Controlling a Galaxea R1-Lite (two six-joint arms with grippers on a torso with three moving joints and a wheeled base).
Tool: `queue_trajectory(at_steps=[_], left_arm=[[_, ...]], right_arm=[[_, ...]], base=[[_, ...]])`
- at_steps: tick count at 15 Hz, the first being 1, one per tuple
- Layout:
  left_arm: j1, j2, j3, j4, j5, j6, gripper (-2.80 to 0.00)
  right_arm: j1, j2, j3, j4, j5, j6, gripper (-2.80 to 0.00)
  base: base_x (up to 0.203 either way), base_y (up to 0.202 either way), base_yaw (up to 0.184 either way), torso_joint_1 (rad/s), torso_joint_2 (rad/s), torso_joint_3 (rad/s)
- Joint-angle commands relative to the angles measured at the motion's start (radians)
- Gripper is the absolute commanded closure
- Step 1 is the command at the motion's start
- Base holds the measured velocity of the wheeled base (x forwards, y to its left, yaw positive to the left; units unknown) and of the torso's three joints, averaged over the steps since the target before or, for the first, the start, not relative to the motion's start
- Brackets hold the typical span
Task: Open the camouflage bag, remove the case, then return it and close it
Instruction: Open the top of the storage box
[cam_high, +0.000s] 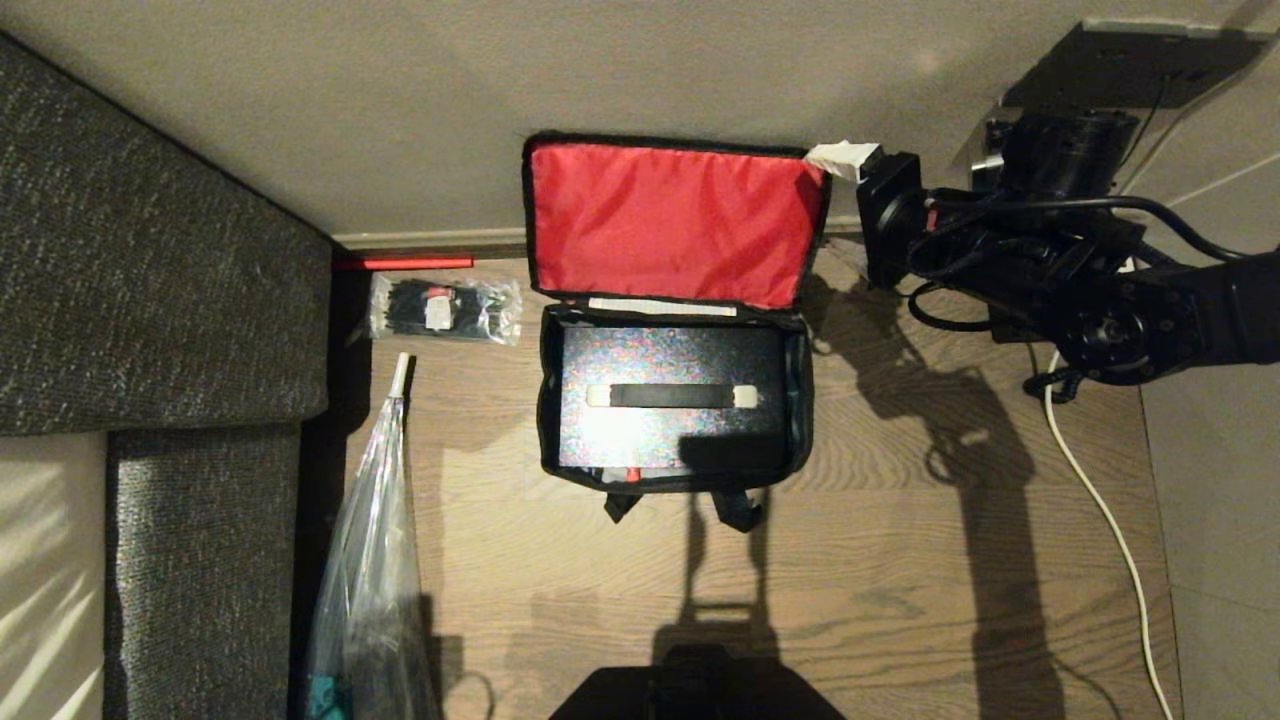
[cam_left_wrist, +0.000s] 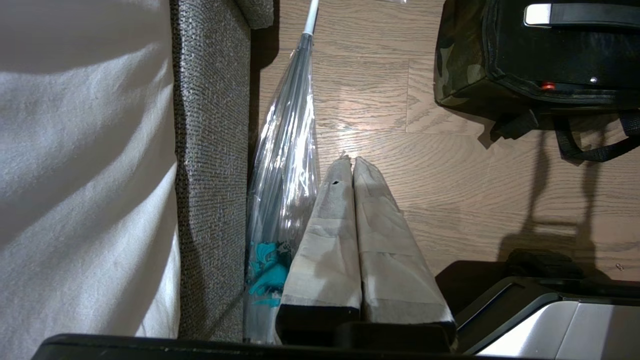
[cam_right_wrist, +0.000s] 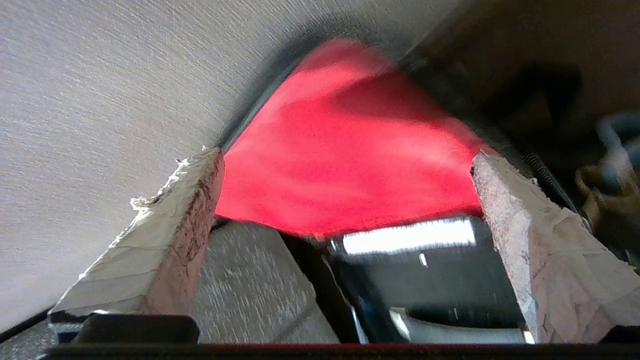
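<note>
Camouflage bag (cam_high: 675, 400) on the floor, lid up; the case (cam_high: 670, 405) inside looks rigid, slick; best taken by its strap handle (cam_high: 672, 396). Right gripper (cam_high: 845, 160) spread beside the lid; left gripper (cam_left_wrist: 350, 165) pressed together, well clear.

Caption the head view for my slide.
Camouflage bag lies open on the floor, case inside; open right claw at its lid corner.

Bag (cam_high: 675, 400) mouth unobstructed from above; upright red lid (cam_high: 672, 222) blocks the far side. Sofa (cam_high: 150, 280) and umbrella (cam_high: 375, 540) crowd left; bare floor (cam_high: 900, 560) right.
</note>
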Motion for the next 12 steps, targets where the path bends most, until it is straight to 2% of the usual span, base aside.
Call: queue_trajectory(at_steps=[1, 2, 7, 8, 10, 12], left_arm=[[0.0, -0.002, 0.003, 0.0, 0.0, 0.0, 0.0], [0.0, -0.002, 0.003, 0.0, 0.0, 0.0, 0.0], [0.0, -0.002, 0.003, 0.0, 0.0, 0.0, 0.0], [0.0, -0.002, 0.003, 0.0, 0.0, 0.0, 0.0], [0.0, -0.002, 0.003, 0.0, 0.0, 0.0, 0.0], [0.0, -0.002, 0.003, 0.0, 0.0, 0.0, 0.0]], right_arm=[[-0.007, -0.004, 0.013, -0.049, 0.002, -0.001, -2.8], [-0.021, -0.009, 0.012, -0.052, 0.003, 0.0, 0.0], [-0.037, -0.029, 0.037, -0.089, 0.02, 0.002, 0.0], [-0.038, -0.052, 0.066, -0.097, 0.048, 0.0, 0.0], [-0.039, -0.146, 0.192, -0.109, 0.118, -0.002, 0.0], [-0.039, -0.295, 0.399, -0.107, 0.214, -0.026, 0.0]], base=[[0.0, 0.0, 0.0, 0.0, 0.0, 0.0], [0.0, 0.0, 0.0, 0.0, 0.0, 0.0], [0.0, 0.0, 0.0, 0.0, 0.0, 0.0], [0.0, 0.0, 0.0, 0.0, 0.0, 0.0], [0.0, 0.0, 0.0, 0.0, 0.0, 0.0], [0.0, 0.0, 0.0, 0.0, 0.0, 0.0]])
